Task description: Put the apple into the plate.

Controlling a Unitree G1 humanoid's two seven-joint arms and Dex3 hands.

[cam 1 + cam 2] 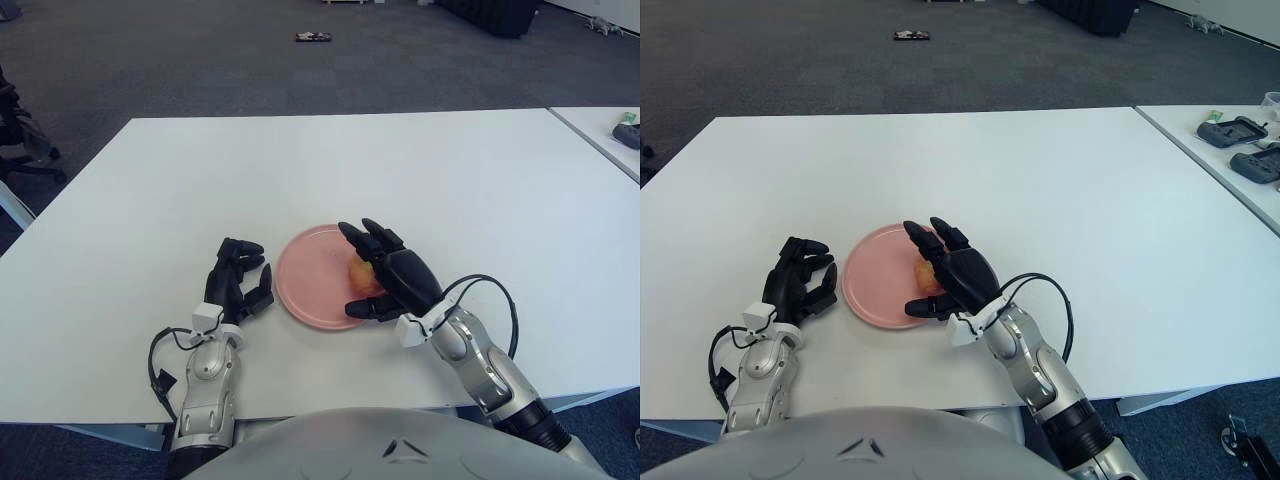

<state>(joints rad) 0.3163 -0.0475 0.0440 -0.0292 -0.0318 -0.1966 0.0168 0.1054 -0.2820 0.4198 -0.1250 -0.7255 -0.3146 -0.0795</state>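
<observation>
A round pink plate lies on the white table near its front edge. A yellow-red apple sits in the right part of the plate. My right hand is over the apple, fingers stretched out beyond it and thumb on its near side, so the hand stands open around it. The palm hides the apple's right side. My left hand shows just left of the plate, fingers relaxed and holding nothing.
A second white table stands to the right with dark devices on it. A small dark object lies on the carpet far ahead. An office chair shows at the left edge.
</observation>
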